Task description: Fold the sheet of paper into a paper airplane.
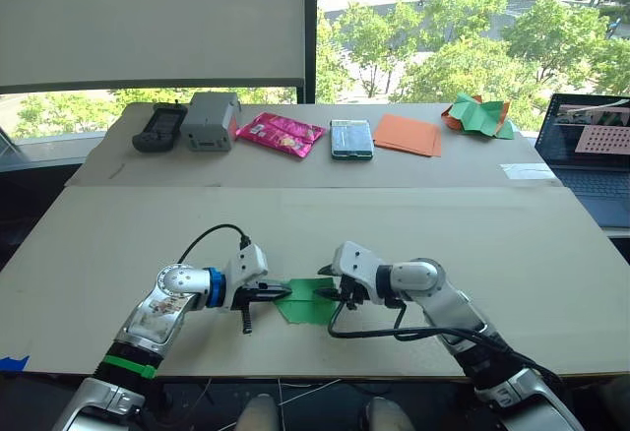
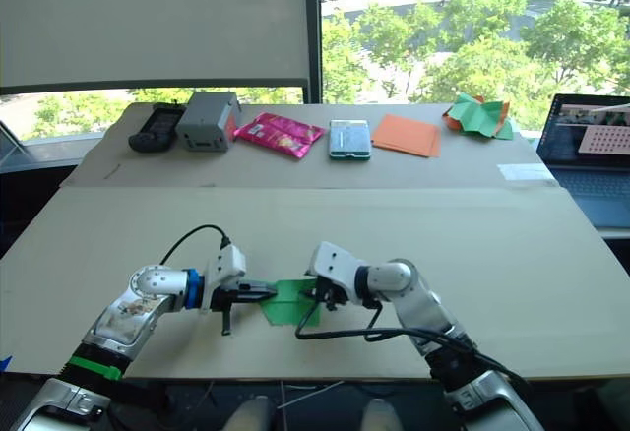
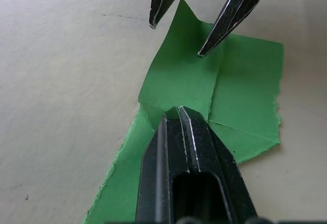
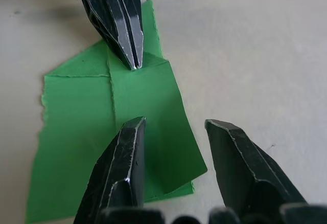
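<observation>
Paper first: the green sheet of paper (image 1: 310, 300) lies on the tan table (image 1: 512, 254), near the table's front edge, partly folded with a flap raised along a crease. No writing or brand on any of it can be read.

Left gripper (image 3: 179, 112) has its two black fingers closed together, tips resting on top of the sheet right at the crease. Right gripper (image 4: 173, 124) faces it from the sheet's other side, fingers spread apart and holding nothing; one fingertip (image 4: 135, 124) rests over the green flap, the other sits off the sheet's edge above bare table.

Along the table's far edge, well apart from the sheet: a black handheld device (image 1: 159, 126), a grey box (image 1: 211, 120), a pink snack packet (image 1: 280, 134), a small green-faced pack (image 1: 351, 139), flat orange sheets (image 1: 408, 134) and a crumpled green-and-orange paper bundle (image 1: 478, 115). An open laptop (image 1: 591, 155) sits beside the bundle.
</observation>
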Robot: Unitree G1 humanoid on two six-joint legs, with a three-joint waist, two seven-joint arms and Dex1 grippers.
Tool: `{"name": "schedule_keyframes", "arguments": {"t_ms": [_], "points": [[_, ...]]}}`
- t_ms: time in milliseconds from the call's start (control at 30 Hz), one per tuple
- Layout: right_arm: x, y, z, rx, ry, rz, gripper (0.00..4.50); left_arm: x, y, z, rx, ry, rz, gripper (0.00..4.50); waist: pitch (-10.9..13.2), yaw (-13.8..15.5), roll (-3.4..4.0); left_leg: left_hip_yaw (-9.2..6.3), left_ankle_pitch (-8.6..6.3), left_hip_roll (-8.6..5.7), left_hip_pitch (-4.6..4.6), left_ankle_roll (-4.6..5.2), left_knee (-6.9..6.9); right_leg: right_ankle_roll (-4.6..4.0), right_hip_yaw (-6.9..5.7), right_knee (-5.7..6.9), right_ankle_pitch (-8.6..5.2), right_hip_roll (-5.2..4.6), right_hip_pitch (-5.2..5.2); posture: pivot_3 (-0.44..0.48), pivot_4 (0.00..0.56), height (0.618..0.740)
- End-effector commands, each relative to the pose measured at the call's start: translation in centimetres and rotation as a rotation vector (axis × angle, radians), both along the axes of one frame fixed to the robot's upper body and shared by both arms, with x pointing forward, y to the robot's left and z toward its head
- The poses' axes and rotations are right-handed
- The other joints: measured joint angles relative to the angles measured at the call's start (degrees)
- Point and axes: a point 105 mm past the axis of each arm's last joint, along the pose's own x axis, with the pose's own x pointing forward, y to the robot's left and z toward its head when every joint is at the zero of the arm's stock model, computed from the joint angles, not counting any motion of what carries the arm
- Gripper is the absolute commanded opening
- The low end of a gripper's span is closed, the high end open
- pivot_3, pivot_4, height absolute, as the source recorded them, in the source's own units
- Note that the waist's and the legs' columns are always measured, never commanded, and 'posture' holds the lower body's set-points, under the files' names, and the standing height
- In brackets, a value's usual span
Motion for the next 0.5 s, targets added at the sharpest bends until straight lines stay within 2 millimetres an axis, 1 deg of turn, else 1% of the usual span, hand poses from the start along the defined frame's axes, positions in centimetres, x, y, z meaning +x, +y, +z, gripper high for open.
{"name": "schedule_keyframes", "arguments": {"t_ms": [33, 100, 200, 300, 433, 500], "points": [[-1.0, 1.2, 3.8, 0.094, -0.088, 0.043, 1.90, -0.6, 0.2, -1.3, 0.035, 0.038, 0.001, 0.00, 0.0, 0.1, 0.00, 0.00, 0.00, 0.00, 0.00, 0.00, 0.00, 0.00, 0.00, 0.00, 0.00, 0.00, 0.00, 0.000, 0.150, 0.706], [-1.6, 1.8, 4.0, 0.087, -0.104, 0.073, 1.90, -0.6, 0.2, -1.5, 0.036, 0.040, 0.002, 0.00, 0.0, 0.1, 0.01, -0.01, 0.00, 0.00, 0.01, -0.01, 0.00, 0.00, 0.00, 0.00, 0.00, 0.00, 0.01, 0.000, 0.150, 0.706], [-2.1, 2.7, 3.0, 0.054, -0.088, 0.092, 1.08, -0.5, 0.1, -1.3, 0.032, 0.041, 0.003, 0.00, 0.0, 0.1, 0.00, -0.01, -0.01, 0.00, 0.01, -0.01, 0.00, -0.01, -0.01, -0.02, 0.00, 0.00, 0.00, 0.000, 0.150, 0.706], [-2.4, 3.2, 0.4, -0.013, -0.036, 0.100, 0.05, -0.6, 0.2, -1.3, 0.036, 0.040, 0.001, 0.00, 0.0, 0.0, 0.00, 0.00, -0.01, 0.00, 0.00, -0.02, -0.01, -0.01, 0.00, -0.05, -0.01, 0.00, -0.02, 0.000, 0.150, 0.706], [-2.2, 3.1, -1.9, -0.057, 0.012, 0.084, 0.02, -0.8, 0.4, -1.4, 0.052, 0.037, -0.004, 0.00, 0.0, 0.1, 0.00, 0.00, -0.01, 0.00, -0.02, -0.02, 0.00, -0.01, 0.00, -0.05, -0.01, 0.00, -0.02, 0.000, 0.150, 0.706], [-2.0, 2.9, -2.4, -0.063, 0.027, 0.069, 0.02, -0.9, 0.5, -1.3, 0.052, 0.037, -0.004, 0.00, 0.0, 0.0, 0.00, 0.00, -0.01, 0.00, -0.03, -0.02, 0.00, -0.01, 0.00, -0.05, -0.01, 0.00, -0.03, 0.000, 0.150, 0.706]]}}
